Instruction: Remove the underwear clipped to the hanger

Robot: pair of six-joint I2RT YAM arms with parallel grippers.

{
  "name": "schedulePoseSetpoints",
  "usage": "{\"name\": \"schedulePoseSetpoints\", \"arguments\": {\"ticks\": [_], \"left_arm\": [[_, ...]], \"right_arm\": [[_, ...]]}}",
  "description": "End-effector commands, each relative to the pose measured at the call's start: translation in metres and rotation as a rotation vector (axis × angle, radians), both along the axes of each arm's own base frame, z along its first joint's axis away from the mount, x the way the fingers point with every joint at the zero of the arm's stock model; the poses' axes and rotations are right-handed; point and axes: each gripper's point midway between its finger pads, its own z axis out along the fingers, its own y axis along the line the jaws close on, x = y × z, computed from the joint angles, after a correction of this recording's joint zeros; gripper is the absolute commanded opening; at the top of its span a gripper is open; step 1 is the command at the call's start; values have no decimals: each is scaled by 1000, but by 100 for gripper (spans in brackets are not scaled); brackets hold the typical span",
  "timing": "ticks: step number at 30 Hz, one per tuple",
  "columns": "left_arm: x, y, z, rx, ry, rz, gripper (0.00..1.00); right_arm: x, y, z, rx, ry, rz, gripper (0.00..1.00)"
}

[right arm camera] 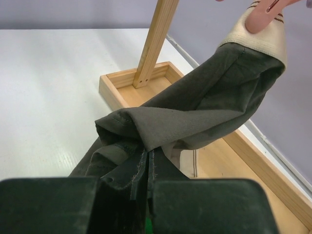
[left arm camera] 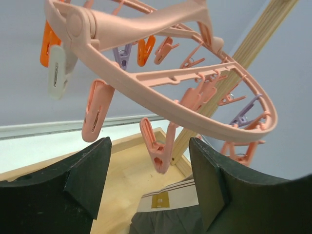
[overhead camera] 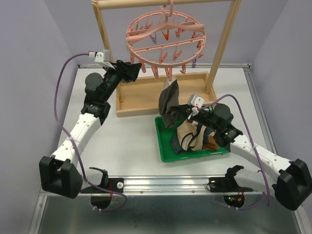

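Three lilac walls [overhead camera: 29,48] close in our pale grey table [overhead camera: 131,151], where the green tray [overhead camera: 162,146] holds a heap of loose underwear [overhead camera: 195,139] beside the wooden frame's box base [overhead camera: 141,100]. One dark grey brief [overhead camera: 170,100] hangs by its beige waistband from a pink clip [right arm camera: 263,17] of the hanger [overhead camera: 165,36], and our right gripper [right arm camera: 146,195] pinches its lower fold tight. Our left gripper [left arm camera: 148,180] stands spread, holding nothing, just under the ring's left rim.

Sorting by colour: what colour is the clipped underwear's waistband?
Beige. The waistband of the underwear shows best in the right wrist view.
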Motion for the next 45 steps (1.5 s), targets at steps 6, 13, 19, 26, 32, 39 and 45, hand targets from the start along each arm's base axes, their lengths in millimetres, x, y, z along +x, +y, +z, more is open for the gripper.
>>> {"name": "schedulePoseSetpoints", "arguments": {"ticks": [6,13,19,26,32,39,45], "left_arm": [[-43,24,23,67,-104,74,78],[-67,30,16,103,-92,66,80],[-90,22,18,81,-90,-11,85],[-117,-4,23,26,-97,-180,87],[-130,-33,29,14,-114,-277,87],[-135,-66,31,-2,-102,-361,87],[-136,-87,30,-20,-94,-390,87]], "right_arm": [[0,-4,0,13,-22,-6,0],[0,-5,0,9,-25,-5,0],[0,-4,-3,0,-25,4,1],[0,-3,-6,-8,-28,10,1],[-1,-2,-9,-17,-27,22,1],[-2,-1,-9,-18,-30,28,0],[-3,-1,-12,-22,-25,31,0]]}}
